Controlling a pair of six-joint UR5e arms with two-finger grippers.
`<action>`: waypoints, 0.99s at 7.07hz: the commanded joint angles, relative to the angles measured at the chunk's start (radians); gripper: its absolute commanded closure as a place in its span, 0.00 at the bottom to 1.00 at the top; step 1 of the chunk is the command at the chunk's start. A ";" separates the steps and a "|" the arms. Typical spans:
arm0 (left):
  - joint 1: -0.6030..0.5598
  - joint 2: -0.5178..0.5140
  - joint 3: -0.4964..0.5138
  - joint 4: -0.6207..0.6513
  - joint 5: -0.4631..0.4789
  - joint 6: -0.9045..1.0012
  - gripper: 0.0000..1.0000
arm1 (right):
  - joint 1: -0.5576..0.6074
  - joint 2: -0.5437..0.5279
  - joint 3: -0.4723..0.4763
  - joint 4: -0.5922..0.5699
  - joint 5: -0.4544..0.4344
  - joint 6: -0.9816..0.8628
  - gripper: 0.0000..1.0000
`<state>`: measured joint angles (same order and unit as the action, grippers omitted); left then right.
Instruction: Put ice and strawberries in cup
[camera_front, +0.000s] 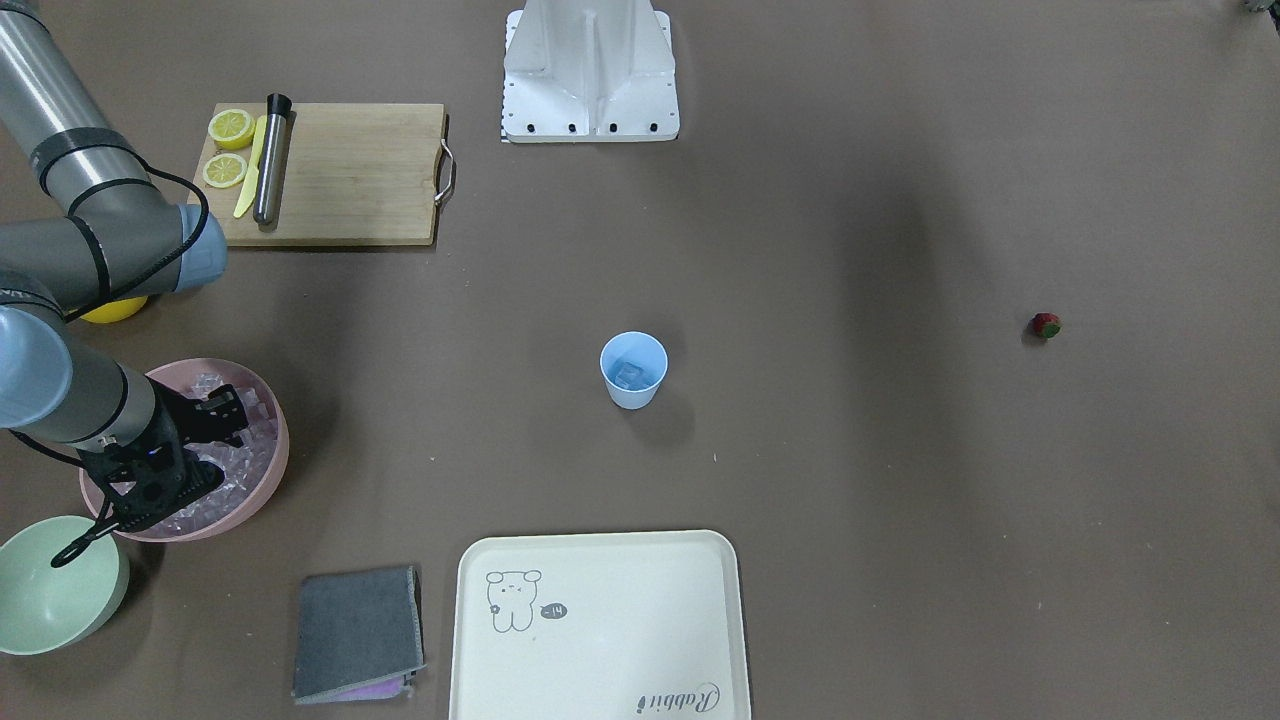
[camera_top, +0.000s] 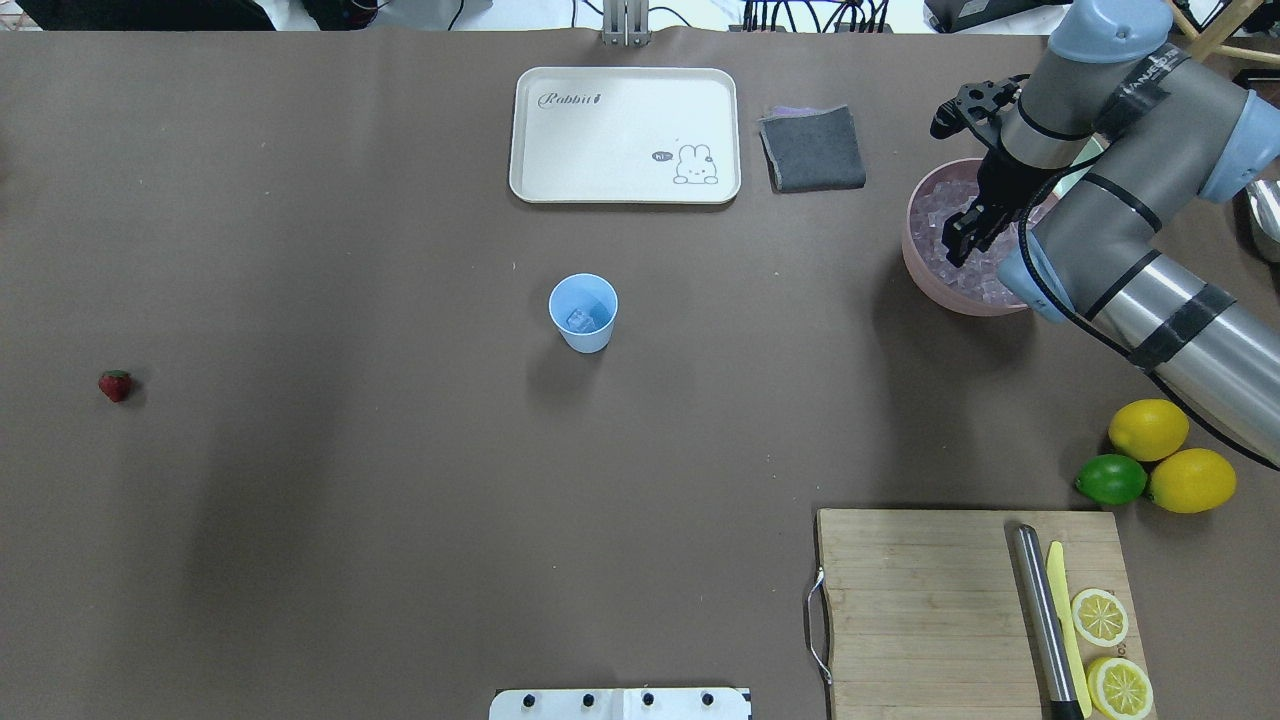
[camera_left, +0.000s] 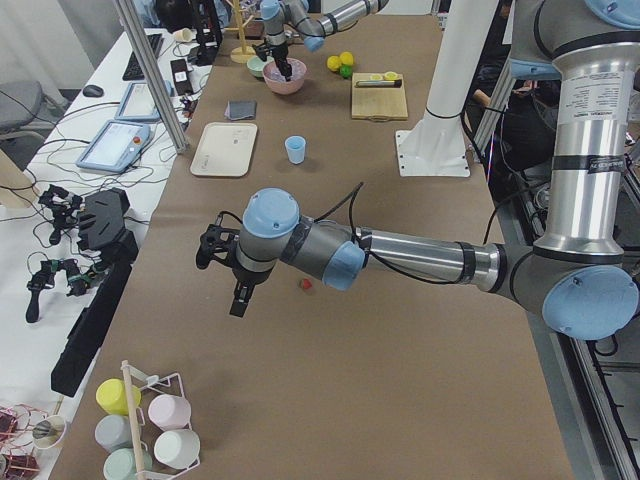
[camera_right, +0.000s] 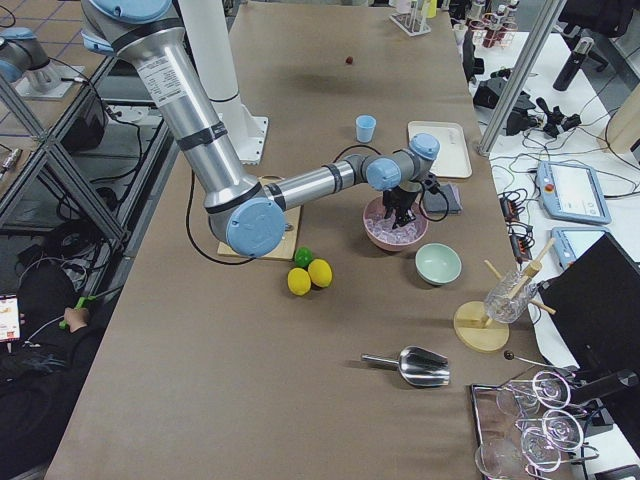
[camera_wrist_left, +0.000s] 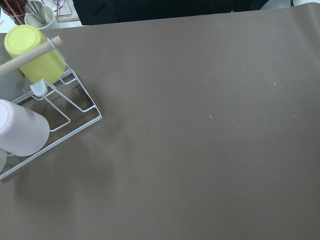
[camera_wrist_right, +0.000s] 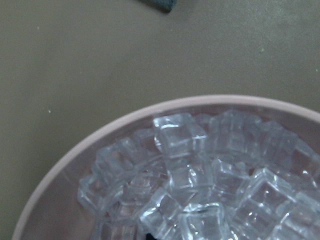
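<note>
The light-blue cup (camera_front: 633, 372) (camera_top: 583, 312) stands upright mid-table with one ice cube (camera_top: 580, 319) inside. Many more ice cubes (camera_wrist_right: 180, 140) fill the pink bowl (camera_top: 915, 250) (camera_front: 270, 470). My right gripper (camera_top: 960, 245) (camera_front: 230, 418) hangs low over that ice, fingers apart and holding nothing I can see. The strawberry (camera_top: 115, 385) (camera_front: 1046, 325) lies alone on the far left of the table. My left gripper (camera_left: 235, 290) hovers above the table just beyond the strawberry (camera_left: 306, 285); I cannot tell whether it is open or shut.
A cream tray (camera_top: 625, 190) and a grey cloth (camera_top: 812, 148) lie beyond the cup. A pale-green bowl (camera_front: 60, 585) stands by the pink bowl. Two lemons and a lime (camera_top: 1110, 480) and a cutting board (camera_top: 920, 610) lie near the right arm. A mug rack (camera_wrist_left: 45, 110) stands near the left wrist.
</note>
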<state>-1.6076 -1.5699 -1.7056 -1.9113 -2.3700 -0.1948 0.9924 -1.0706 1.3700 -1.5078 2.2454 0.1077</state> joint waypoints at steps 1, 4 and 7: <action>0.000 -0.001 0.001 0.000 0.000 0.000 0.02 | 0.003 0.000 0.003 -0.003 -0.001 -0.002 1.00; 0.000 0.001 -0.003 0.001 0.000 0.000 0.02 | 0.015 0.000 0.023 -0.005 0.008 -0.002 0.96; 0.000 0.007 -0.011 -0.002 0.000 0.000 0.02 | 0.005 -0.003 0.066 -0.015 0.006 0.142 0.12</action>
<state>-1.6076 -1.5665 -1.7131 -1.9116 -2.3700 -0.1948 1.0041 -1.0741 1.4232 -1.5201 2.2529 0.1850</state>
